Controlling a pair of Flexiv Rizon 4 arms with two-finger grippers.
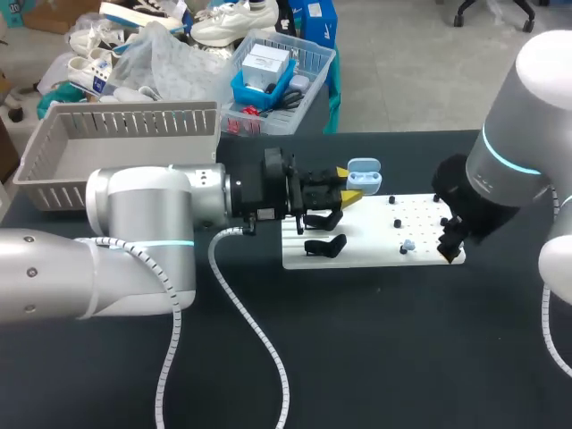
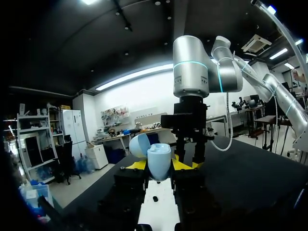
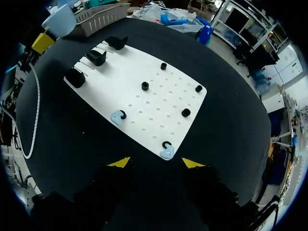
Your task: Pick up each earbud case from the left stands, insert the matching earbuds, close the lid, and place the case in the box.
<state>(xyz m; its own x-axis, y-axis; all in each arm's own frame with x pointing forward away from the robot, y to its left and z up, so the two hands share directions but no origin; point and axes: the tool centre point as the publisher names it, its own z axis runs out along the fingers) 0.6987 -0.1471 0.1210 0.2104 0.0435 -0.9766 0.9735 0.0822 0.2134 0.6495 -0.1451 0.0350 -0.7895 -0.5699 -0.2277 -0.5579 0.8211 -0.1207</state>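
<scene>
- Light blue plastic earbud case (image 2: 159, 161), lid hinged open, gripped from two sides by the yellow tips of the left gripper (image 1: 346, 184). Fingers narrowed onto the case body.
- Case held up over the middle of the white perforated board's rear edge, near the three black moulded stands (image 3: 96, 57) set in a row at the board's left end.
- Two light blue earbuds (image 3: 117, 117) lying on the board, each against a short black peg. One sits mid-board, the other at the board's corner nearest the right arm.
- Right gripper (image 3: 156, 162) poised just short of that corner earbud, fingers spread wide, nothing between them.
- Further black pegs (image 3: 145, 86) dotted across the board's right half.
- Board flat on the dark table (image 1: 375, 357).
- Grey slatted plastic box (image 1: 116, 134) at the table's rear left, well apart from the board.
</scene>
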